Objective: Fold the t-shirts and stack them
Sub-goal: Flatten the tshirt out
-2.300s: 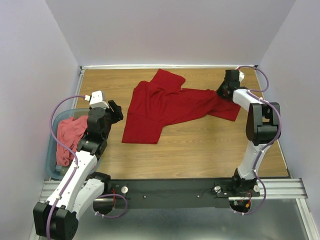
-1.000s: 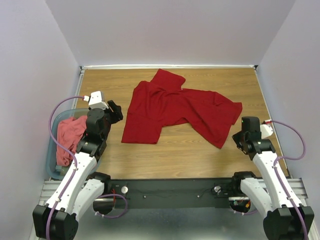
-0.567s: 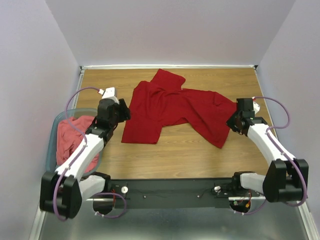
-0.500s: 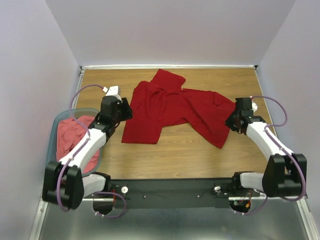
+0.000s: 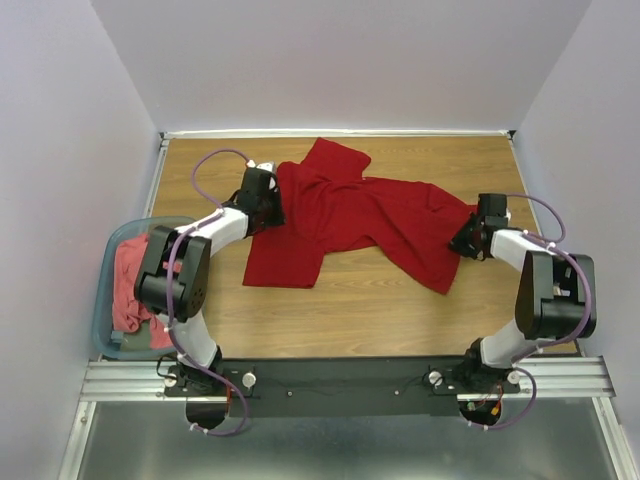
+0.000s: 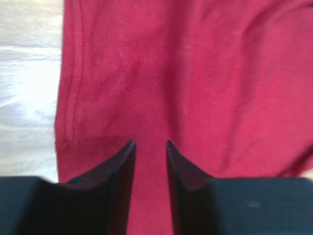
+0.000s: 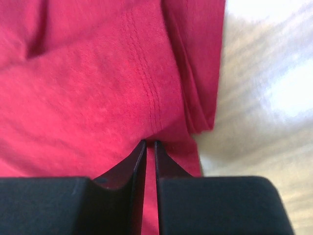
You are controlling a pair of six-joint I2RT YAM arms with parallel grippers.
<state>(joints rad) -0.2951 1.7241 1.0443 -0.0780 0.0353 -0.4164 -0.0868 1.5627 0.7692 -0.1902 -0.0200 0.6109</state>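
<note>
both arms reached crimson t-shirt point(image 5: 350, 215): left jaws narrow, right perhaps pinching hem; tub point(image 5: 102, 285) well apart.

At 9 o'clock in the top view the left arm point(image 5: 172, 272) hides part of the coral-pink shirt point(image 5: 125, 282) in the tub point(image 5: 100, 320), while the blurred wrist views crop the crimson shirt point(image 6: 210, 73) and leave unclear whether the left gripper point(image 6: 150, 147) or right gripper point(image 7: 150, 146) pinches cloth.
</note>
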